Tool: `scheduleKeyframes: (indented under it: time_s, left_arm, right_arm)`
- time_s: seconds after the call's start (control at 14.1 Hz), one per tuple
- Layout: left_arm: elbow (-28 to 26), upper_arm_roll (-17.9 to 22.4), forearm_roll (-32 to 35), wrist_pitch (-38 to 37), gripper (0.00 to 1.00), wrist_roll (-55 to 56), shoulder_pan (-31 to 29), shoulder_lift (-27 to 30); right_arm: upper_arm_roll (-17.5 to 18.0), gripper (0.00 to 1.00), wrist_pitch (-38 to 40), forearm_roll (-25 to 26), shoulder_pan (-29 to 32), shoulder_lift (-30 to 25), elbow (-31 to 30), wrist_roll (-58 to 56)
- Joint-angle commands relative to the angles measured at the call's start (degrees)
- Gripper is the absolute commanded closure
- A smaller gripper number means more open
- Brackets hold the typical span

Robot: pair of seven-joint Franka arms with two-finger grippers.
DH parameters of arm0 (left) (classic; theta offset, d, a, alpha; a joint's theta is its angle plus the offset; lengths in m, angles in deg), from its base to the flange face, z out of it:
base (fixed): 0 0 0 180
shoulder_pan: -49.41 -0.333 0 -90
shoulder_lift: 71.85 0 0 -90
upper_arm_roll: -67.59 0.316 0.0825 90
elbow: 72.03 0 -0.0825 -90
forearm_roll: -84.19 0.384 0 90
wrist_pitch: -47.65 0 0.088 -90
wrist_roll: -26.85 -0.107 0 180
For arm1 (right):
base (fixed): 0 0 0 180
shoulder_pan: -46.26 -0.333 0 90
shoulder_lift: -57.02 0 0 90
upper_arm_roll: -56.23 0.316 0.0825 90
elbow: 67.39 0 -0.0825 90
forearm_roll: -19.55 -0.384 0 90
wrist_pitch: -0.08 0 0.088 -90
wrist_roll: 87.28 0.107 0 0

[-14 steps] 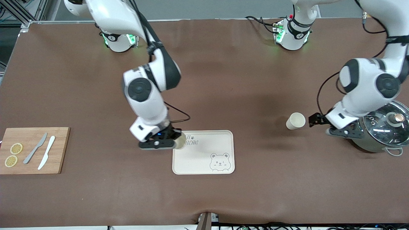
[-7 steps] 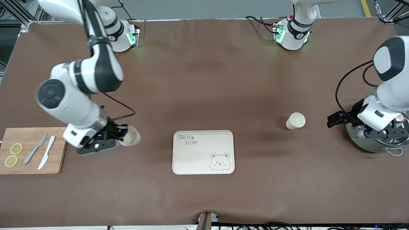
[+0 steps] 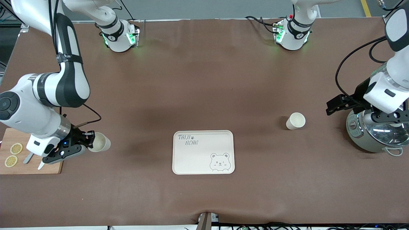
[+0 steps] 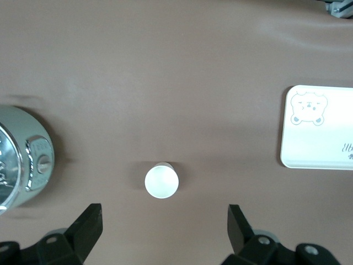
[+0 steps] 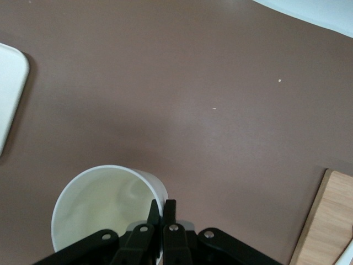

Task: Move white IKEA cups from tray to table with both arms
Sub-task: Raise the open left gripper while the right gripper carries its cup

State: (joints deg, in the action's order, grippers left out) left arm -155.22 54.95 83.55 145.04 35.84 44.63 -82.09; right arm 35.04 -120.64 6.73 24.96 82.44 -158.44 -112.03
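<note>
Cup (image 3: 99, 142) one hangs pinched by its rim in my right gripper (image 3: 88, 139), beside the cutting board (image 3: 19, 167), clear of the tray (image 3: 204, 152). I lower it straight before releasing. Left gripper (image 3: 332, 107) rises spread, high over the table.

One white cup (image 4: 161, 181) stands upright on the brown table (image 4: 165, 66), seen from straight above. The left gripper (image 4: 164, 226) hangs over the table with its fingers (image 4: 88, 223) spread wide, holding nothing. A steel pot (image 4: 22, 160) is cut off at 9 o'clock; the bear-faced tray (image 4: 314, 130) is at 3 o'clock, well apart from the cup.
</note>
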Motion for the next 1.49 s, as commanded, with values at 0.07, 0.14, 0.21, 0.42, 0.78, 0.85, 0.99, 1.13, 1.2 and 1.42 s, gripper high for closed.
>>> scheduleKeyframes:
  time_s: [0.07, 0.14, 0.21, 0.42, 0.78, 0.85, 0.99, 1.13, 1.2, 1.42]
  left_arm:
    - [0.14, -0.28, -1.03, -3.77, 0.00, -9.59, -4.70, 5.39]
    - [0.31, -0.37, -1.03, -4.57, 0.00, -9.26, -4.72, 6.09]
    - [0.22, -0.46, -1.03, -4.75, 0.00, -8.82, -4.72, 7.06]
    - [0.22, -0.29, -0.77, -6.77, 0.00, -6.89, -3.06, 7.42]
    - [0.31, 13.26, -0.32, -9.94, 0.00, -9.77, 9.97, 7.95]
    - [0.31, 13.25, -0.32, -9.94, 0.00, -9.95, 10.05, 7.95]
    - [0.31, 13.16, -0.32, -9.94, 0.00, -10.04, 10.05, 8.21]
    - [0.31, 12.81, -0.41, -9.94, 0.00, -10.04, 9.53, 8.12]
    - [0.05, 12.81, -0.41, -9.94, 0.00, -10.39, 9.52, 8.12]
    - [0.22, 12.81, -1.28, -9.59, 0.00, -10.48, 9.52, 7.69]
  right_arm:
    - [1.06, 1.00, -7.50, -7.72, 2.75, 1.64, -5.44, -9.68]
    - [1.15, 1.00, -7.77, -9.57, 3.45, 2.43, -5.63, -11.27]
    - [1.06, 1.00, -7.95, -10.81, 3.72, 3.05, -5.63, -12.42]
    - [1.15, 1.00, -9.96, -11.35, 3.63, 5.51, -5.98, -13.22]
    - [1.24, 1.00, -9.97, -13.02, 2.49, 7.44, -7.56, -13.22]
    - [1.24, 1.00, -10.15, -13.02, 2.40, 7.97, -7.56, -13.22]
    - [1.32, 1.00, -10.58, -13.11, 2.32, 8.24, -7.56, -13.22]
    - [1.32, 1.00, -10.85, -13.11, 2.14, 8.33, -7.56, -13.22]
    - [1.32, 1.00, -10.85, -13.11, 2.14, 8.42, -7.56, -13.22]
    - [1.67, 1.00, -11.99, -13.11, 2.14, 8.68, -7.56, -13.22]
